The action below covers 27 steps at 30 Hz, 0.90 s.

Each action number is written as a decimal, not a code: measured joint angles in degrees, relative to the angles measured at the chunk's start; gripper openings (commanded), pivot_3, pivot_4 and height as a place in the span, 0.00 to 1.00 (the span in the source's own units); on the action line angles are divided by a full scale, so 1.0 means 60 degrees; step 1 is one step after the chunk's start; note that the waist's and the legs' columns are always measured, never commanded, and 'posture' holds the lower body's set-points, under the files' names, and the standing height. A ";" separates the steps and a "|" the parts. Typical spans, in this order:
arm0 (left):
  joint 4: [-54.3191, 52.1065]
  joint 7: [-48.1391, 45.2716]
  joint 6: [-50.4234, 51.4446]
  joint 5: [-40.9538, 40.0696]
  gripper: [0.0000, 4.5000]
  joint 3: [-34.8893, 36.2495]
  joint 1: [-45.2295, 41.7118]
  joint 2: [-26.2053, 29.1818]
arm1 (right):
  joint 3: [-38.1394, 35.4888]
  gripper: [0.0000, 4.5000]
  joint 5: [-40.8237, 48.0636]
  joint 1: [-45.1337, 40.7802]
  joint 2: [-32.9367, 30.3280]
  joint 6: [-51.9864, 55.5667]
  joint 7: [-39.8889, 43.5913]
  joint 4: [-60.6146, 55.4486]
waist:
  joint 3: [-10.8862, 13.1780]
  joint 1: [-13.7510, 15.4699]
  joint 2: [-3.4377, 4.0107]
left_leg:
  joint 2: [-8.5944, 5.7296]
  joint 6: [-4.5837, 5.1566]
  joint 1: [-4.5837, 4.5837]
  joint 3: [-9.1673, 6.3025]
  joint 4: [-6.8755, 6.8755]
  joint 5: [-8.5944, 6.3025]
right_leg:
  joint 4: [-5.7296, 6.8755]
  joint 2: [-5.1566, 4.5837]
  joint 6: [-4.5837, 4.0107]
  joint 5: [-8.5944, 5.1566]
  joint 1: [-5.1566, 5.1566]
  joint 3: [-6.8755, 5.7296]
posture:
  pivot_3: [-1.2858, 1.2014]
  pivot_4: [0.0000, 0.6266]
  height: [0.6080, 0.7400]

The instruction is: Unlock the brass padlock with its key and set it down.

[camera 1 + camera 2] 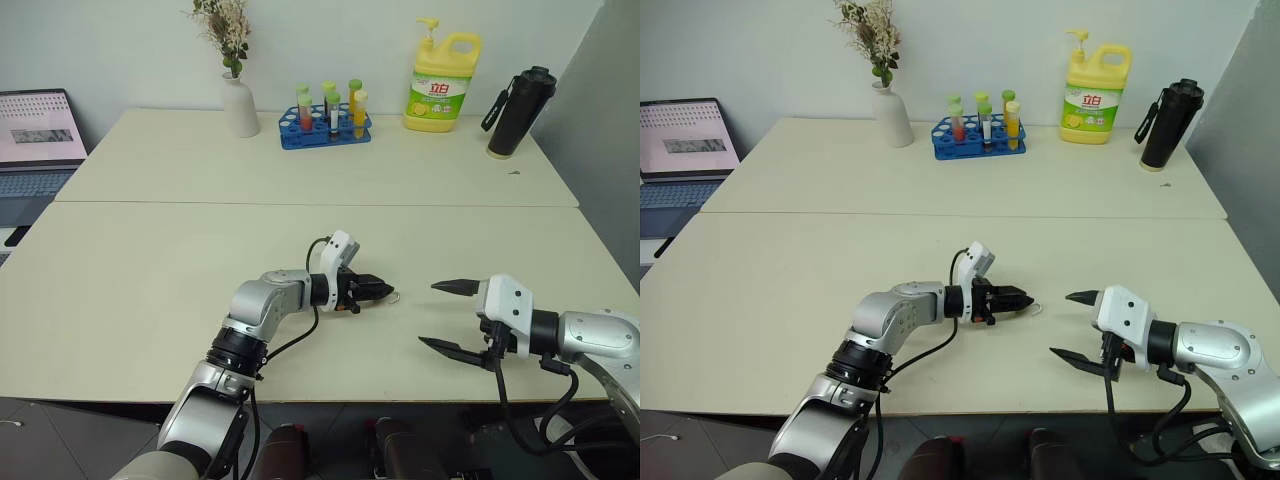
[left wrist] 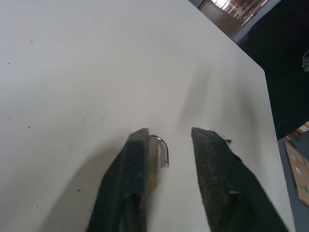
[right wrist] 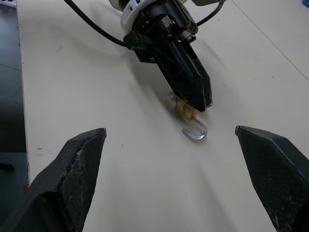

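1. Lowering toward the table (image 1: 150, 300), the left gripper (image 1: 380, 291) has its fingers parted around the brass padlock (image 3: 186, 110), shackle swung out.
2. Judged step: setting down.
3. The right gripper (image 1: 441, 315) hangs wide, empty.
4. Next: let go fully and withdraw cleanly.

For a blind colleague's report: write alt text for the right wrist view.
The left pincer reaches low over a cream table, with the brass padlock at its black fingertips and the silvery shackle poking out. The right pincer frames the scene, jaws wide open.
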 measured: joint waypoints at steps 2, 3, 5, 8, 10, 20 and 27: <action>0.0005 -0.0004 -0.0626 0.0234 0.64 0.0011 -0.0048 0.0002 | 0.0007 1.00 0.0003 -0.0007 0.0000 0.0001 0.0000 0.0000 | 0.0000 0.0001 0.0000 | 0.0004 0.0000 -0.0001 -0.0001 0.0000 0.0000 | 0.0000 0.0000 0.0000 0.0000 -0.0001 0.0001 | 0.52 0.24 1.00; -0.0059 -0.0019 -0.0996 0.0335 0.64 0.0018 -0.0060 0.0022 | 0.0006 1.00 0.0004 -0.0014 0.0000 0.0001 -0.0001 0.0000 | 0.0000 0.0001 0.0000 | 0.0004 0.0000 -0.0001 0.0000 -0.0001 0.0000 | -0.0001 0.0000 0.0000 0.0000 -0.0001 0.0002 | 0.52 0.24 1.00; -0.0265 -0.0090 -0.1520 0.0484 0.64 0.0023 -0.0077 0.0148 | 0.0007 1.00 0.0007 -0.0017 0.0000 0.0002 -0.0002 0.0000 | 0.0000 0.0000 0.0000 | 0.0006 0.0000 -0.0001 0.0001 -0.0002 0.0000 | -0.0001 -0.0001 0.0000 0.0000 -0.0001 0.0003 | 0.52 0.24 1.00; -0.0739 -0.0260 -0.1985 0.0627 0.64 0.0028 -0.0057 0.0490 | 0.0013 1.00 0.0013 -0.0036 0.0008 0.0006 -0.0008 -0.0002 | 0.0000 -0.0004 0.0000 | 0.0007 -0.0001 0.0000 0.0000 -0.0002 0.0000 | -0.0001 0.0000 0.0000 0.0000 -0.0001 0.0002 | 0.52 0.24 1.00; -0.1298 -0.0370 -0.2209 0.0757 0.64 0.0039 0.0000 0.1014 | 0.0020 1.00 0.0018 -0.0044 0.0017 0.0022 -0.0012 -0.0001 | 0.0001 -0.0025 -0.0001 | 0.0011 -0.0001 0.0001 0.0002 -0.0005 0.0000 | 0.0000 0.0001 0.0000 0.0000 -0.0003 0.0004 | 0.52 0.24 1.00; -0.5347 -0.2405 -0.3306 0.0675 0.64 0.1227 0.3184 0.5468 | -0.0164 1.00 0.0549 -0.0395 -0.0221 0.0429 0.0311 0.0289 | 0.0002 0.0086 0.0002 | 0.0018 -0.0001 0.0003 0.0003 -0.0006 0.0000 | -0.0005 -0.0023 -0.0005 -0.0003 -0.0004 -0.0011 | 0.52 0.24 1.00; -0.6816 -0.2621 -0.2983 -0.0116 0.64 0.2277 0.4534 0.6240 | -0.0158 1.00 0.0832 -0.0979 -0.0635 0.0478 0.0986 0.1050 | 0.0002 0.0142 0.0000 | 0.0022 0.0003 0.0004 0.0017 -0.0003 -0.0002 | -0.0012 -0.0026 -0.0003 -0.0002 -0.0004 -0.0001 | 0.52 0.24 1.00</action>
